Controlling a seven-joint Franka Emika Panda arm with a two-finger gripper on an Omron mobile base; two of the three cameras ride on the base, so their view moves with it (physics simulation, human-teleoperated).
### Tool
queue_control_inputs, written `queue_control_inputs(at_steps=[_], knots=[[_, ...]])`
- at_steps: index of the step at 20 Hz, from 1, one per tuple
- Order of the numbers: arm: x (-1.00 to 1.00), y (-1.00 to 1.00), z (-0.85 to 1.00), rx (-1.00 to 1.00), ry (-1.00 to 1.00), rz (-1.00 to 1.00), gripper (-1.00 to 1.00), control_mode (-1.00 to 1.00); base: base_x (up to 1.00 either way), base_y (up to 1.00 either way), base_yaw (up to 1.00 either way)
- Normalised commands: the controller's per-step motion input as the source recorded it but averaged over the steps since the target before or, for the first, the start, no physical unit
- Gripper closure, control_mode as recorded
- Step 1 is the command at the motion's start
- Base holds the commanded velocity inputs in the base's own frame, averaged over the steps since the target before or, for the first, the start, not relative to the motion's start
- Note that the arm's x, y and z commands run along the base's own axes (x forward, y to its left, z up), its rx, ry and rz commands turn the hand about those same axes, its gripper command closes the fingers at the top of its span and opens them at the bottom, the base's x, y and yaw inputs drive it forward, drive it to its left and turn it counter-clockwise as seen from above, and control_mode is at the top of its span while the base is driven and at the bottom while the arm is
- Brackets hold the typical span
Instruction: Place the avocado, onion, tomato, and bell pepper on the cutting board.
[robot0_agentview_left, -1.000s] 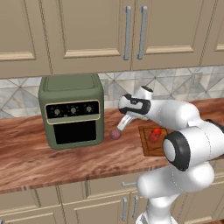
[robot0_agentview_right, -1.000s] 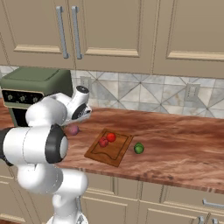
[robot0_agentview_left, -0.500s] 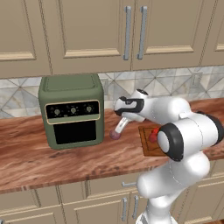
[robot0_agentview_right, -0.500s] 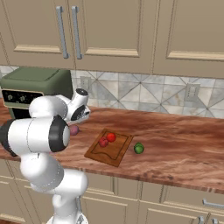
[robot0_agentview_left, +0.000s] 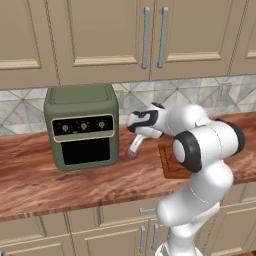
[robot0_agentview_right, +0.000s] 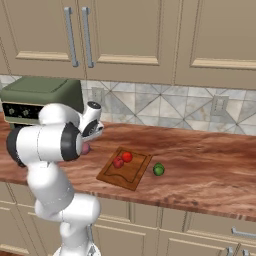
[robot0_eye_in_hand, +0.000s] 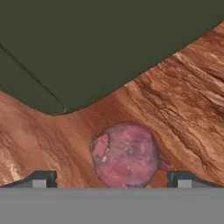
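The pinkish-purple onion (robot0_agentview_left: 131, 154) lies on the countertop just right of the green oven. My gripper (robot0_agentview_left: 136, 145) hangs right above it, open. In the hand view the onion (robot0_eye_in_hand: 127, 159) sits close between the two fingertips (robot0_eye_in_hand: 181, 179), which stand apart on either side and do not touch it. The brown cutting board (robot0_agentview_right: 131, 176) lies to the right. On it rest the bright tomato (robot0_agentview_right: 127, 156) and the darker red bell pepper (robot0_agentview_right: 118, 162). The green avocado (robot0_agentview_right: 158, 170) sits on the counter just off the board's right edge.
A green countertop oven (robot0_agentview_left: 82, 127) stands close to the left of the onion, and its dark side (robot0_eye_in_hand: 87, 48) looms in the hand view. A tiled backsplash and wall cabinets rise behind. The wooden counter (robot0_agentview_right: 210, 165) runs on to the right past the avocado.
The hand has edged down and slightly left toward the onion, and the elbow has swung forward. The jaws stayed open. The things on the counter have not moved.
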Motion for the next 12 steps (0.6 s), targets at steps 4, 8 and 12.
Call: queue_control_inputs(at_steps=[4, 8, 12], knots=[[0.39, 0.05, -0.19, -0.02, 0.0, 0.04, -1.0, -1.0, 0.0, 0.0, 0.0], [0.18, 0.03, -0.22, -0.01, 0.0, 0.04, -1.0, -1.0, 0.0, 0.0, 0.0], [0.06, 0.07, -0.29, -0.01, 0.0, 0.03, -1.0, -1.0, 0.0, 0.0, 0.0]])
